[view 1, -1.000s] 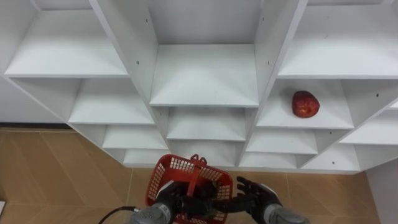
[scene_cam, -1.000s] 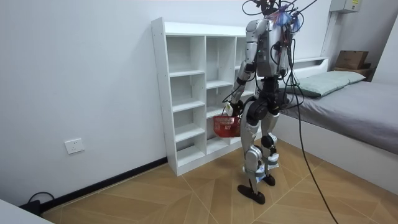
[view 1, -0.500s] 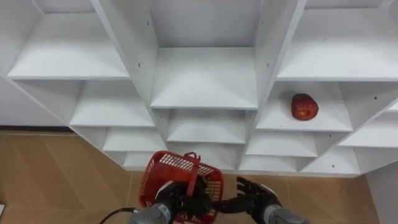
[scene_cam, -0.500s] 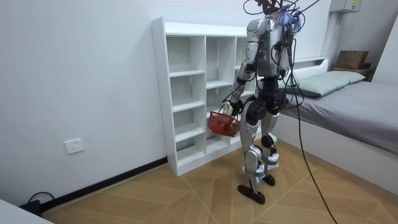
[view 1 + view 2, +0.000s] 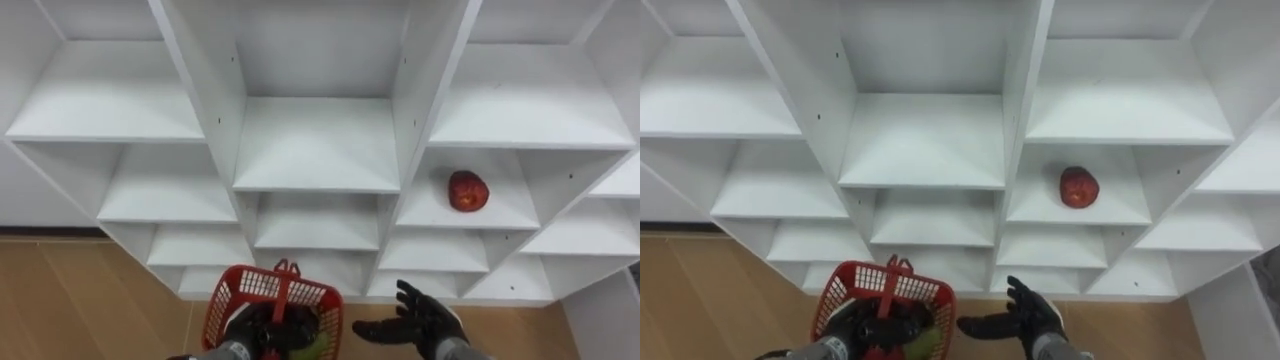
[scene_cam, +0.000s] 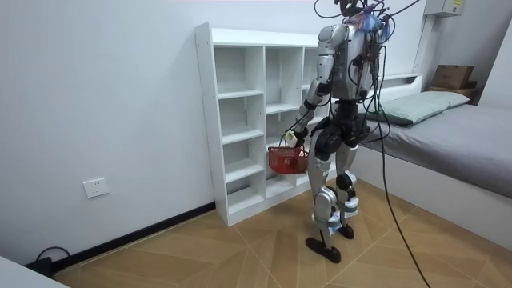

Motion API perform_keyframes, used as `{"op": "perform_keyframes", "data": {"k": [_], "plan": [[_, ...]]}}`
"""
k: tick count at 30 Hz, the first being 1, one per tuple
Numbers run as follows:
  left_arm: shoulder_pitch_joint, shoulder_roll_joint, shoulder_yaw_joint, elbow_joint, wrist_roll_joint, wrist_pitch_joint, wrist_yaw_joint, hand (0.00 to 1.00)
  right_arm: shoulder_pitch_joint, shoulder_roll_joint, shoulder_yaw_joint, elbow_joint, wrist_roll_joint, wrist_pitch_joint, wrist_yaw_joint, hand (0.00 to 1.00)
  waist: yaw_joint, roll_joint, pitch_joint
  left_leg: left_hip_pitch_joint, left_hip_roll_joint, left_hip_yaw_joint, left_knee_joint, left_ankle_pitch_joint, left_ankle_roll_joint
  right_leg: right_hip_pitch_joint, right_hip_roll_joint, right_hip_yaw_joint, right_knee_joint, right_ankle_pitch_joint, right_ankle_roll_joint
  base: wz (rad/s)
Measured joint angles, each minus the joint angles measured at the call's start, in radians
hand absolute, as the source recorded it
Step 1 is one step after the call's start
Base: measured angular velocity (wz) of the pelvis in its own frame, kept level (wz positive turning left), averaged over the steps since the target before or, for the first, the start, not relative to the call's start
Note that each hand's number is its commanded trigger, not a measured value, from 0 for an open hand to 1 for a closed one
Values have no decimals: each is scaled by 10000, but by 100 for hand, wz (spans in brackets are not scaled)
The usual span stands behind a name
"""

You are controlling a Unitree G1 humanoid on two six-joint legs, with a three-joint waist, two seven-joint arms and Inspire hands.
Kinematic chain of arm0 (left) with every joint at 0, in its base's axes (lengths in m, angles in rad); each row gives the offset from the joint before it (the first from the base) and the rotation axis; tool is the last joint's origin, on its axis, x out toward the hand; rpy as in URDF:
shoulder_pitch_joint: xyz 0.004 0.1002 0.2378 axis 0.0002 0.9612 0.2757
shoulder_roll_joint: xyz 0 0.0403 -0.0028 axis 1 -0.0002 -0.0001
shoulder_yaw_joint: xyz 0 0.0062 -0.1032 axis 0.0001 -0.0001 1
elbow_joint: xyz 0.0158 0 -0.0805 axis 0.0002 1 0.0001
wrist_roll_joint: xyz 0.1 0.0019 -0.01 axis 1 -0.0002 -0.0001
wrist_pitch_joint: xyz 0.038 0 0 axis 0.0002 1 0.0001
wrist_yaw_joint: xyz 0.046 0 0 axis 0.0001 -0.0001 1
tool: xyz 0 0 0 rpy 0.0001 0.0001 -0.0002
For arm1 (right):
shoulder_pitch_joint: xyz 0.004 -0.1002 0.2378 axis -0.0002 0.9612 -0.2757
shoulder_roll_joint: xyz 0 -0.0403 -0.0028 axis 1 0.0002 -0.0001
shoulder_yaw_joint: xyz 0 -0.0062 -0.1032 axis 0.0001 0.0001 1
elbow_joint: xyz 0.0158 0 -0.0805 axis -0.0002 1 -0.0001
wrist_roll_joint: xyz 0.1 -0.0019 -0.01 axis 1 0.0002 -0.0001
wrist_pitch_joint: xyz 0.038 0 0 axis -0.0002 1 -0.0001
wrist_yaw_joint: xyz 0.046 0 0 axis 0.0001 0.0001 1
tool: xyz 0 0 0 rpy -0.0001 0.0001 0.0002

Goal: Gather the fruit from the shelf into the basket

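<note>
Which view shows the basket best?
Room view: the whole basket hangs from the left hand, side on. Both eye views cut off its near side at the bottom edge, though they look into it.

The white closet (image 5: pixel 320 150) has many open shelves. One red fruit (image 5: pixel 468 190) lies on a shelf, up above the right hand (image 5: pixel 420 322) and a little to its right. The closet stands on the brown floor (image 5: pixel 80 290).
</note>
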Motion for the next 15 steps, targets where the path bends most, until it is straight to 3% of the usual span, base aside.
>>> {"op": "perform_keyframes", "data": {"k": [4, 8, 15], "plan": [[381, 12, 346, -592, -917, -76, 528, 100, 588, -30, -339, -747, -327, 0, -500, 0, -8, -26, 3, 185, -1, 25, -160, -3, 1, 22, 42, 165, 187, 13, 6, -10], [485, -31, 742, -632, -1013, -270, 687, 100, 786, -17, -618, -1412, -1359, -9, -835, 0, -59, -70, 60, 356, 9, 18, -185, -30, -8, 144, 79, 277, 186, 11, 1, -10], [537, -203, 1169, -633, -1060, -278, 915, 100, 1355, -26, -1037, -2991, -2247, -2, -1776, 0, -27, -124, 98, 462, 34, 7, -183, -83, -21, 193, 117, 290, 188, 11, -6, -1]]}}
